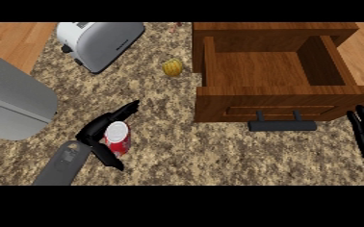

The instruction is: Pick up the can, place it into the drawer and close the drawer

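Note:
A red can with a white top (117, 138) stands on the speckled counter at the lower left. My left hand (91, 133) has its palm against the can's left side. Its fingers (122, 111) stretch past the can on the far side and the thumb (108, 157) reaches along the near side; neither is curled round it. The wooden drawer (274, 92) at the upper right is pulled open and nothing shows inside; its black handle (282, 125) faces me. Only straight fingers of my right hand (357, 127) show, at the right edge near the handle.
A silver toaster (99, 41) sits at the back left. A small yellow object (172, 68) lies between the toaster and the drawer. A large grey rounded appliance (21, 101) fills the left edge. Bare counter lies between can and drawer front.

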Robot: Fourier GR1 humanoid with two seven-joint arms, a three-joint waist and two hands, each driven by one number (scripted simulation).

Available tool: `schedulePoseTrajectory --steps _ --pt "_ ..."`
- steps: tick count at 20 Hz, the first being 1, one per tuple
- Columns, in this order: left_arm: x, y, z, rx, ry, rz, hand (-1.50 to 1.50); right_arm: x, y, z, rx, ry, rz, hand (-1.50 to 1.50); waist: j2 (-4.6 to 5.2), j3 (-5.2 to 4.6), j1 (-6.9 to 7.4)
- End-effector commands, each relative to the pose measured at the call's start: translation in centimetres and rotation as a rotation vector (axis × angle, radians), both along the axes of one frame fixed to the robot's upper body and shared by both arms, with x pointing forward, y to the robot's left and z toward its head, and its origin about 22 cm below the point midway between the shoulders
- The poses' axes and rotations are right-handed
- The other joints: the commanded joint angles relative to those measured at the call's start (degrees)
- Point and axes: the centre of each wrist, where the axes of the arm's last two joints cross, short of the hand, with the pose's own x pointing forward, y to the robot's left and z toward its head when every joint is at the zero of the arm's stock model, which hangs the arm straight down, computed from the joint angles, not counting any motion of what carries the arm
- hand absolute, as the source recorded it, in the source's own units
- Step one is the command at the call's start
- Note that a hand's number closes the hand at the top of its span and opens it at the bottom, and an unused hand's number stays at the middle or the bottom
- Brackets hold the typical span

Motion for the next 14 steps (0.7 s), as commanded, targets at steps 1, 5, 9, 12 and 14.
schedulePoseTrajectory --steps 1,5,9,12,14 --pt "0.0 0.0 -0.3 -0.107 -0.001 -0.080 -1.50 -0.1 -0.6 -0.7 -0.003 -0.002 0.008 -1.50 0.06 -0.01 -0.15" --pt "-1.3 -1.0 -1.0 -0.132 0.005 -0.106 1.50 0.7 -0.3 -0.2 -0.002 0.008 -0.019 -1.50 -0.01 -0.01 0.31" --pt "1.0 0.0 1.3 -0.179 0.013 -0.125 1.50 0.0 -1.3 -0.5 0.011 0.005 -0.001 -1.50 -0.04 0.01 0.14" --pt "0.4 -4.6 0.7 -0.184 0.047 -0.173 1.50 1.1 -0.2 -0.2 0.028 -0.012 -0.011 -1.50 -0.17 0.06 0.85" --pt "-1.9 -3.3 -0.5 -0.200 0.076 -0.151 1.50 -0.7 -0.8 -0.4 0.013 -0.001 -0.018 -1.50 -0.27 0.06 0.65"
